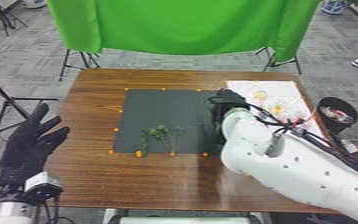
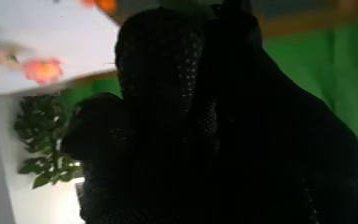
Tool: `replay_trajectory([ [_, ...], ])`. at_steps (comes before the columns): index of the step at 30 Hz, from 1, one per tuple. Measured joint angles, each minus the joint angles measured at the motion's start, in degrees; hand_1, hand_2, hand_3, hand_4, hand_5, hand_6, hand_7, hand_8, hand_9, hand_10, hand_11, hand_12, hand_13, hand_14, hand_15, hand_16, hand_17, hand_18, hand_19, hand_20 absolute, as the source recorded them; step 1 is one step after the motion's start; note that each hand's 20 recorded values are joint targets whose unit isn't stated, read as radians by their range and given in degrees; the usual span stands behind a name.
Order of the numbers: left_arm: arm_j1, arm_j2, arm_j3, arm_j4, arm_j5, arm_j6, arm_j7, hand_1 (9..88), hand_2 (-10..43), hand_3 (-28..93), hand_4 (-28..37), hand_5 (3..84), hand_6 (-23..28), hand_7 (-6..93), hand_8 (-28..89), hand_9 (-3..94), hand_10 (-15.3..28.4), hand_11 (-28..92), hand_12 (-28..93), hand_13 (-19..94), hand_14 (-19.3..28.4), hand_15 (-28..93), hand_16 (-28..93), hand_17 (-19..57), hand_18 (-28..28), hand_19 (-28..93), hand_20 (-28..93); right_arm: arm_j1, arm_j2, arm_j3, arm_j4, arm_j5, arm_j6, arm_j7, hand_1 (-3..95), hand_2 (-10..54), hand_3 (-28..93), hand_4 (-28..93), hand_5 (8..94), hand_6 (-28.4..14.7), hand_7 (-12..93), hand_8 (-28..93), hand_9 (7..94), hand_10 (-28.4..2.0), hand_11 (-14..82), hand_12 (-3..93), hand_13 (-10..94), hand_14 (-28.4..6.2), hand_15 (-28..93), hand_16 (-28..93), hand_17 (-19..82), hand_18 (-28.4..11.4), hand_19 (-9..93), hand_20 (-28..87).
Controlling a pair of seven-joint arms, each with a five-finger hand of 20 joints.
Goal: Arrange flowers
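Green sprigs (image 1: 160, 134) are seen on a dark mat (image 1: 158, 110); a white sheet (image 1: 242, 89) with flowers (image 1: 278, 109) is partly hidden by the right arm (image 1: 304, 172). The left hand (image 1: 20, 155) is partly open; what is held by the right hand (image 1: 230, 98) cannot be told.

Lab or test room, by its fittings. Green cloth (image 1: 184, 25) hung beyond table (image 1: 78, 175), stands (image 1: 65, 64) seen below it. Tripod (image 1: 12, 100) set up left of table. Floor around table covered in grey carpet (image 1: 38, 60). Mat (image 1: 158, 110) on table ringed with orange dots (image 1: 139, 153).
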Motion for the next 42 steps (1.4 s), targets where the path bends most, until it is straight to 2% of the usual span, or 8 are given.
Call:
replay_trajectory([
  [5, -0.5, -1.50, -0.10, 0.01, 1.54, -0.35, -1.77, 29.4, 6.8, 64, -20.8, 30.6, 6.6, 8.2, -8, 26.3, 17.5, 23, 11, 19, 27.0, 56, -12, -9.9, 27.3, 49, 2, -1.7, 0.5, -0.2, -1.2, -0.5, -0.8, 0.0, 61.0, -9.5, 73, -28, 85.6, -3.9, 15, 13, 93.7, -10.3, 23.9, 21.3, 94, -4.0, 47, 18, 67, -10.7, 93, 12],
  [9, -0.5, -2.16, -0.10, 0.01, 1.92, -0.50, -2.02, 29.5, 6.8, 64, -20.7, 30.5, 6.6, 8.2, -8, 26.3, 17.5, 23, 11, 19, 27.0, 56, -12, -9.9, 27.3, 49, 2, -2.8, 1.0, -0.3, -2.4, -0.7, -1.7, 0.0, 60.9, -9.5, 73, -28, 85.7, -3.8, 15, 13, 93.7, -10.2, 23.9, 21.2, 94, -4.2, 47, 18, 67, -10.8, 93, 12],
  [14, -0.5, -2.07, -0.04, 0.02, 1.74, -0.46, -1.73, 29.6, 6.7, 64, -20.7, 30.5, 6.6, 8.2, -8, 26.3, 17.5, 23, 11, 19, 26.9, 56, -12, -9.8, 27.3, 49, 2, -4.5, 1.2, -0.1, -3.9, -1.2, -2.3, -0.4, 60.9, -9.5, 73, -28, 85.7, -3.8, 14, 12, 93.7, -10.1, 24.0, 21.1, 94, -4.2, 47, 17, 67, -10.8, 93, 12],
  [20, -0.5, -0.57, 0.65, 0.07, 0.58, -0.37, -0.55, 29.6, 6.7, 64, -20.6, 30.7, 6.7, 8.0, -8, 26.4, 17.5, 23, 11, 19, 27.0, 57, -12, -9.8, 27.3, 49, 2, -4.7, 1.0, -1.4, -4.3, -1.3, -2.7, -1.0, 60.8, -9.5, 73, -28, 85.5, -3.9, 14, 12, 93.7, -10.0, 24.1, 20.9, 94, -4.2, 47, 17, 67, -10.8, 93, 12],
  [25, -0.5, 0.10, 0.86, 0.08, 0.25, -0.33, -0.36, 29.7, 6.7, 64, -20.6, 30.6, 6.8, 8.0, -8, 26.4, 17.5, 23, 11, 19, 27.0, 56, -12, -9.9, 27.3, 49, 2, -4.8, 0.6, -1.8, -4.5, -1.4, -3.1, -1.5, 60.6, -9.5, 73, -28, 85.3, -3.9, 14, 12, 93.7, -10.0, 23.7, 20.9, 94, -4.4, 46, 17, 67, -10.9, 93, 12],
  [31, -0.6, -0.02, 0.83, 0.07, 0.36, -0.33, -0.52, 29.8, 6.8, 64, -20.6, 30.7, 6.8, 8.0, -8, 26.3, 17.6, 23, 11, 19, 27.0, 56, -12, -9.8, 27.3, 49, 2, -4.9, 0.0, -1.9, -4.8, -1.2, -4.2, -1.6, 59.8, -9.5, 73, -28, 85.1, -4.0, 13, 11, 93.7, -10.1, 23.5, 21.0, 94, -4.4, 46, 17, 67, -10.8, 93, 11],
  [37, -1.2, -1.70, 0.78, 0.07, 1.70, -0.44, -2.16, 29.9, 6.8, 64, -20.4, 30.7, 6.8, 8.0, -8, 26.3, 17.6, 24, 11, 19, 27.0, 57, -12, -9.9, 27.3, 49, 2, -5.3, -0.4, -1.7, -4.8, -0.9, -5.0, -1.6, 56.2, -9.5, 71, -27, 85.0, -4.4, 13, 10, 93.7, -10.7, 23.7, 20.4, 94, -4.7, 46, 17, 67, -10.6, 93, 9],
  [42, -1.2, -2.15, 0.75, 0.05, 1.97, -0.44, -2.48, 29.9, 6.8, 64, -20.3, 30.9, 6.8, 8.0, -8, 26.3, 17.6, 24, 11, 19, 27.0, 57, -12, -9.8, 27.3, 49, 2, -6.0, -0.5, -0.6, -5.0, -0.3, -5.6, -1.6, 52.6, -9.5, 69, -26, 83.8, -5.2, 13, 10, 93.7, -11.8, 24.3, 16.9, 94, -4.2, 45, 17, 68, -9.5, 93, 5],
])
